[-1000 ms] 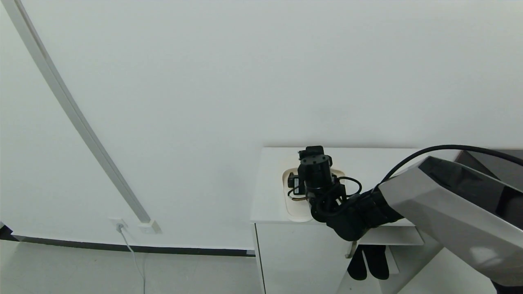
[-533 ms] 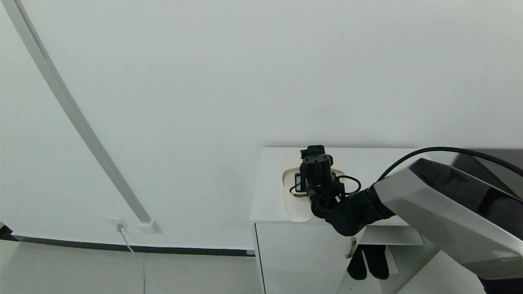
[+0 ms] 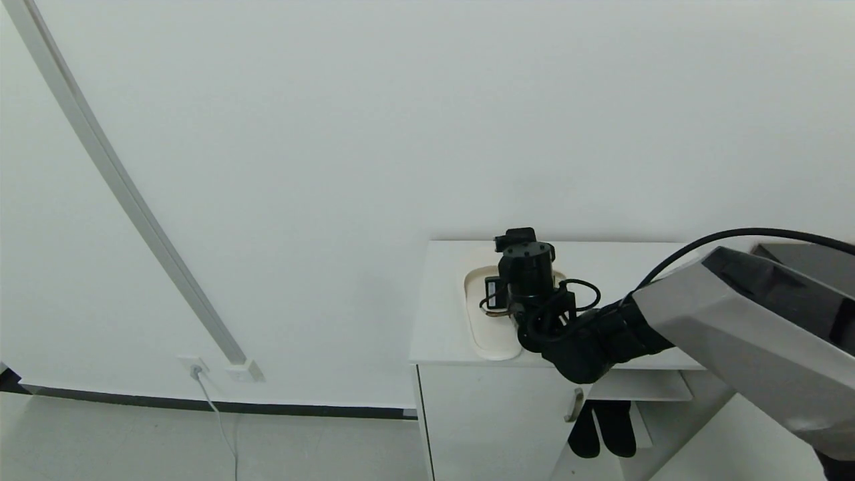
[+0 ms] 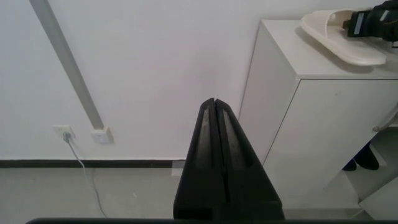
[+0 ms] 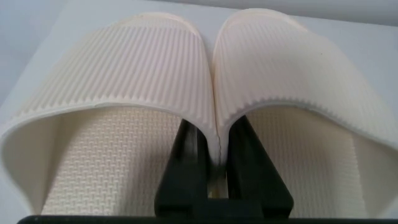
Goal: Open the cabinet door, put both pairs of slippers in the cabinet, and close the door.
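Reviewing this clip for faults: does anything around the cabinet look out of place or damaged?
Nothing damaged or spilled. The cream slippers lie on top of the cabinet rather than inside, pressed side by side, with the right gripper pinching their inner edges.

- Left gripper [image 4: 214,155]: black, fingers pressed flat together, nothing between them.
- White cabinet [image 4: 280,112]: to the right, against the far wall.
- Cream slipper [image 4: 339,40]: on the cabinet top, its tip near the front edge; the black end of the right arm [image 4: 376,23] sits on it.
- Black slippers [image 4: 364,160]: low inside the cabinet, partly hidden.
- Far wall, left of the cabinet: slanting grey conduit [image 4: 65,62], socket [image 4: 63,132] with a hanging cable [image 4: 84,169], black baseboard [image 4: 37,163].
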Controlling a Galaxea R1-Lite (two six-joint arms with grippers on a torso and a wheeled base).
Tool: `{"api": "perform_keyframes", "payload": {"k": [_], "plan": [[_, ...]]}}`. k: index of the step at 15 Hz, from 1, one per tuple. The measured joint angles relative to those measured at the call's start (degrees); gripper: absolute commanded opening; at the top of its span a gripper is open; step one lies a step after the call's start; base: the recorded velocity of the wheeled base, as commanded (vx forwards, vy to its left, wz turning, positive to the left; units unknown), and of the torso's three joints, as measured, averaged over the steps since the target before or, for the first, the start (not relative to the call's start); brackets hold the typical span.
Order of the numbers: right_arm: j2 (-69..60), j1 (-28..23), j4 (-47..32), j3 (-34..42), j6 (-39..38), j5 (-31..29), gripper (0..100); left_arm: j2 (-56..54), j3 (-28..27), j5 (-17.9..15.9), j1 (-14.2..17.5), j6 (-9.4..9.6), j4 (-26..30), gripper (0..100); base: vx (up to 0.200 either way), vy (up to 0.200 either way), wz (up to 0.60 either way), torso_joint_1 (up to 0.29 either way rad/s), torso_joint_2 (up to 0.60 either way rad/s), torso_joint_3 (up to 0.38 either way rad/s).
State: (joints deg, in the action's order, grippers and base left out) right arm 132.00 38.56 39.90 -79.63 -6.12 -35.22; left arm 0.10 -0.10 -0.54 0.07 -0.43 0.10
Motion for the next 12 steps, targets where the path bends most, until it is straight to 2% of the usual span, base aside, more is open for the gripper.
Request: {"api": "perform_keyframes", "payload": {"k": [5,9,12], "plan": [[-11.33,1.34,2.41,15.41,0.33,7.45,0,0.0,0.0,0.0,0.0,0.0,0.0,0,0.0,0.0,0.0,0.0,0.0,0.0],[-22.85,4.35,2.9,29.77,0.27,18.64,0,0.0,0.0,0.0,0.0,0.0,0.0,0,0.0,0.0,0.0,0.0,0.0,0.0],[-27.48,6.06,2.99,33.22,0.07,19.87,0,0.0,0.0,0.02,-0.05,0.0,0.0,0,0.0,0.0,0.0,0.0,0.0,0.0]]}}
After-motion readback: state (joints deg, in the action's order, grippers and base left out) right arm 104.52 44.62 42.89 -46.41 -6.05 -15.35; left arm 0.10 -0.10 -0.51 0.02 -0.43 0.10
